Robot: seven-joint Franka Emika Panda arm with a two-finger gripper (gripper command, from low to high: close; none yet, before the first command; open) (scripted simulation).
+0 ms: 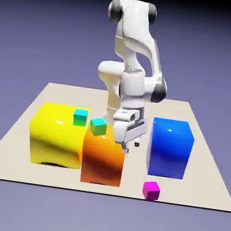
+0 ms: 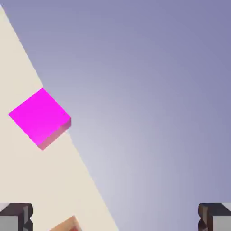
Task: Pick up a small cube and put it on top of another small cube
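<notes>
The small cube (image 1: 151, 190) is magenta and lies on the table near its front edge, below the blue block. In the hand view the small cube (image 2: 39, 118) shows at the left, close to the table's edge. The other small cube (image 1: 80, 117), evenly cyan, rests on top of the big yellow block (image 1: 58, 135). My gripper (image 1: 130, 146) hangs above the table between the orange and blue blocks, behind the magenta cube. In the hand view my gripper (image 2: 115, 219) is open, its fingertips (image 2: 16, 216) far apart with nothing between them.
A small green cube with a teal top (image 1: 98, 126) sits on the big orange block (image 1: 103, 157), just left of my gripper. The big blue block (image 1: 170, 148) stands to its right. A corner of the orange block (image 2: 67, 224) shows at the hand view's bottom.
</notes>
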